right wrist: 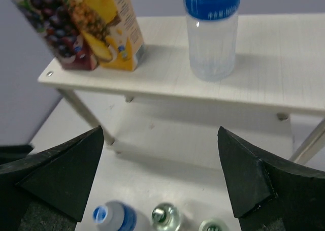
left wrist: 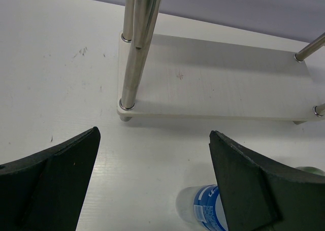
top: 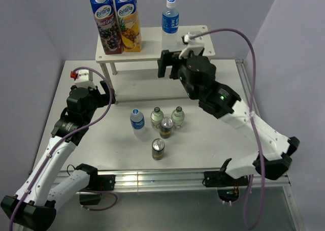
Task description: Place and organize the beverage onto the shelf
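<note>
The cream-white shelf (top: 195, 44) stands at the back. One blue-capped water bottle (top: 170, 19) stands on its top board, and it shows in the right wrist view (right wrist: 210, 33). My right gripper (top: 169, 64) is open and empty, hovering in front of that bottle (right wrist: 160, 175). On the table stand a second water bottle (top: 137, 119), two short clear bottles (top: 157, 116) (top: 177, 116) and two cans (top: 166, 127) (top: 158, 149). My left gripper (top: 108, 94) is open and empty near the shelf's left legs (left wrist: 155, 180). The table water bottle (left wrist: 204, 209) lies by its right finger.
Two tall juice cartons (top: 107, 22) (top: 127, 19) stand on the left of the top board. The lower board (left wrist: 218, 84) is bare, with metal legs (left wrist: 133, 53) at its corners. Lilac walls close in the table on three sides.
</note>
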Robot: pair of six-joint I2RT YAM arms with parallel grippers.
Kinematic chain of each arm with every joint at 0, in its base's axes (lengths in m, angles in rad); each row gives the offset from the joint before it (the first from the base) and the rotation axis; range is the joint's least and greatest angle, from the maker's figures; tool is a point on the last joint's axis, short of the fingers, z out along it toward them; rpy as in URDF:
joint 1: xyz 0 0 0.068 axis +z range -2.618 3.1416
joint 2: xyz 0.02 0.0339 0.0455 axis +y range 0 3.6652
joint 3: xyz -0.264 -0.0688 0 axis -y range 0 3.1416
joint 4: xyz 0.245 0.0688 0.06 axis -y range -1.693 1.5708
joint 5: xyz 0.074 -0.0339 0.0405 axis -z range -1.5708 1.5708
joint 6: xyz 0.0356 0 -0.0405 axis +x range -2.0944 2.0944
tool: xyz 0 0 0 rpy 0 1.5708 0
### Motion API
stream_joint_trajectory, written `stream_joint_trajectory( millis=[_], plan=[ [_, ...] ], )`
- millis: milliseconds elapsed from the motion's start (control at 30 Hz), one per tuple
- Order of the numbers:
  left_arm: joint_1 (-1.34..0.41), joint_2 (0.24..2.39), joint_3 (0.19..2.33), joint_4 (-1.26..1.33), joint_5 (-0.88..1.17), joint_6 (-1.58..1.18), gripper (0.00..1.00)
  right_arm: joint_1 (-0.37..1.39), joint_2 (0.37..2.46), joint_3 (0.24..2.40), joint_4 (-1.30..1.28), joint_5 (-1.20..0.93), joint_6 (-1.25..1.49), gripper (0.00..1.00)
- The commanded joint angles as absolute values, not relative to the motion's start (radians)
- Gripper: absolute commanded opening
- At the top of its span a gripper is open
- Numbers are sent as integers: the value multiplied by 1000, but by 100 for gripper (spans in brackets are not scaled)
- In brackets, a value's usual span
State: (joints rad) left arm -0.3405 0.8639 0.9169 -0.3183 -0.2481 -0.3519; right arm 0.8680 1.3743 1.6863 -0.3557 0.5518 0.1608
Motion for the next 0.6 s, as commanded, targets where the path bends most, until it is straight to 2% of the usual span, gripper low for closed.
stream_joint_trajectory(
  millis=[0, 233, 433, 567],
  plan=[
    [-342, 864, 934, -278, -245, -328, 96, 923, 1245, 1567, -331, 557, 283, 100],
    [-344, 861, 934, -281, -248, -328, 96, 1138, 1170, 1229, -278, 529, 457, 100],
    [-344, 859, 934, -281, -258, -328, 96, 1271, 1218, 1091, -232, 549, 563, 100],
    [-344, 859, 933, -279, -259, -328, 96, 1290, 1259, 1043, -189, 538, 600, 100]
  ],
)
